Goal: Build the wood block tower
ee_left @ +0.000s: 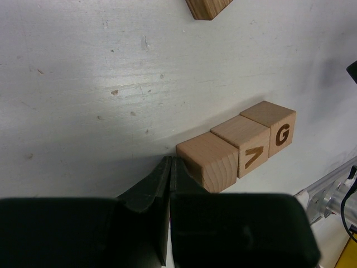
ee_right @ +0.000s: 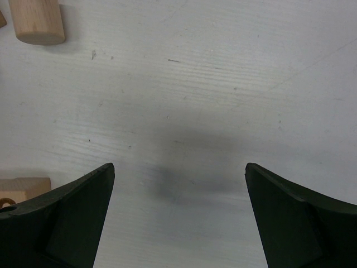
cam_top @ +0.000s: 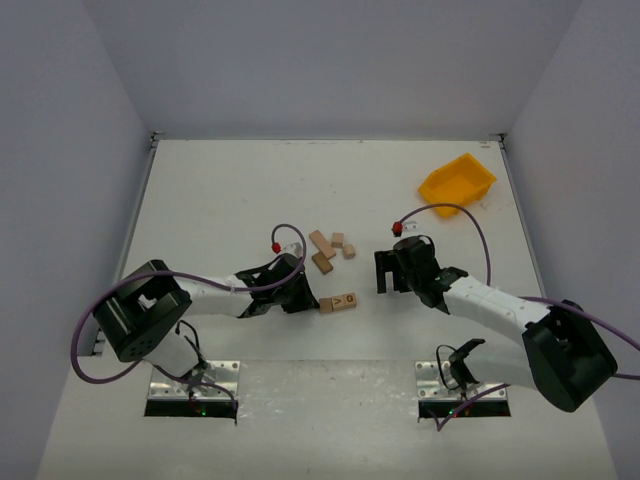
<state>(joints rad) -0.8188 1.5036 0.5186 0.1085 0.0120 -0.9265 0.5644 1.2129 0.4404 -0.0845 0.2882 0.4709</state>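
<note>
Three pale wooden cubes lie in a row on the table: a plain cube, a cube marked like a "V" and a "G" cube; the row also shows in the top view. My left gripper is shut and empty, its tips against the plain cube's left end. Loose blocks lie beyond: an oblong tan block, a darker brown block and two small tan blocks. My right gripper is open and empty over bare table, right of the row.
A yellow plastic bin stands at the back right. In the right wrist view a rounded tan block lies at the top left and a cube's edge shows by the left finger. White walls enclose the table.
</note>
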